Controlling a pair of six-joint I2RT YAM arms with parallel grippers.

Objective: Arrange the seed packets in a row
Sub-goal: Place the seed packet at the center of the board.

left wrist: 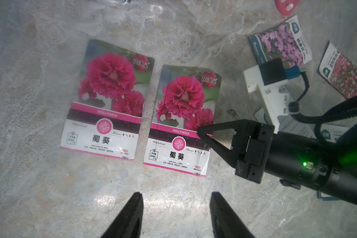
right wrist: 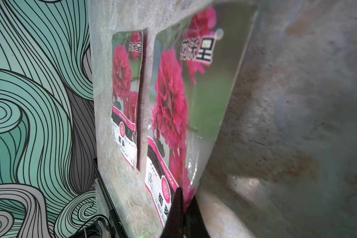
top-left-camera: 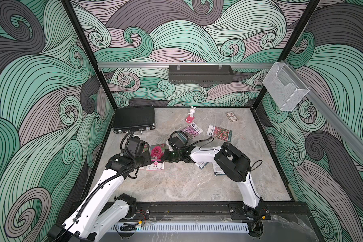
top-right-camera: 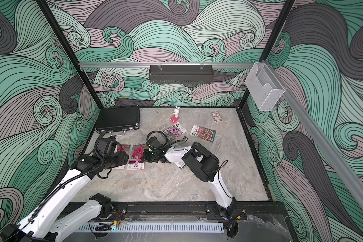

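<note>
From my console, the near strip of the grey marbled desk (top-left-camera: 187, 184) is bare stone. Toward the middle, my left claw (left wrist: 176, 193) hangs above the surface with its fingers spread and nothing between them.

Just past it, two packets lie face up side by side with a narrow gap between them, long sides roughly parallel. The free magenta hollyhock seed packet (left wrist: 109, 99) is nearer the desk's left edge and lies flat. The held magenta hollyhock seed packet (left wrist: 181, 121) sits a little nearer the near edge. My right claw (left wrist: 200, 131) reaches in from the right and is closed on this packet's long side; the right wrist view shows that side pinched between the fingers (right wrist: 174, 208).

Two white-backed printed packets (top-left-camera: 201, 165) (top-left-camera: 218, 170) lie partly hidden under the right arm.

Farther back, right of centre, a purple-pink flower seed packet (top-left-camera: 191, 130) lies skewed, and a red-pink flower seed packet (top-left-camera: 220, 133) lies near it on the right, not touching.

Along the far edge stand a white rabbit figurine on a red base (top-left-camera: 191, 111), a small dark patterned card box (top-left-camera: 231, 116) toward the far right corner, and a black ribbed case (top-left-camera: 134, 119) in the far left corner.
</note>
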